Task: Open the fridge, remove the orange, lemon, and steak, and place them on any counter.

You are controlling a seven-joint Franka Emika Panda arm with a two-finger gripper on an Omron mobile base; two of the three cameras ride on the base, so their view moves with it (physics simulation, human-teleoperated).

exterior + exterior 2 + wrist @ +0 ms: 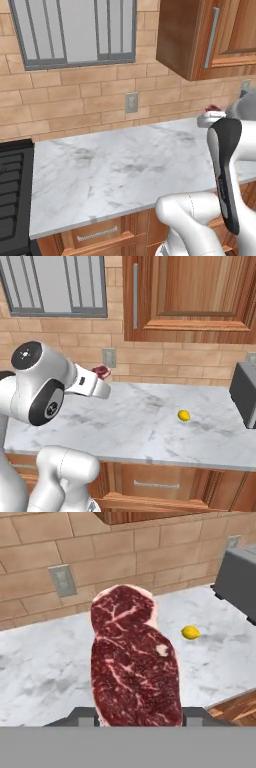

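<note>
The gripper is clamped on the steak above the counter; released high, it could flop toward the lemon.

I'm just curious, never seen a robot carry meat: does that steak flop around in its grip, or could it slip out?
The steak stands straight up from the gripper without drooping, so it probably behaves stiffly here. It looks thin and flat, likely light. Pinched only at its lower edge, it might slip or swing if the arm moves fast.

place: kitchen | cues: marble counter, stove, wooden cabinets, brick backsplash
</note>
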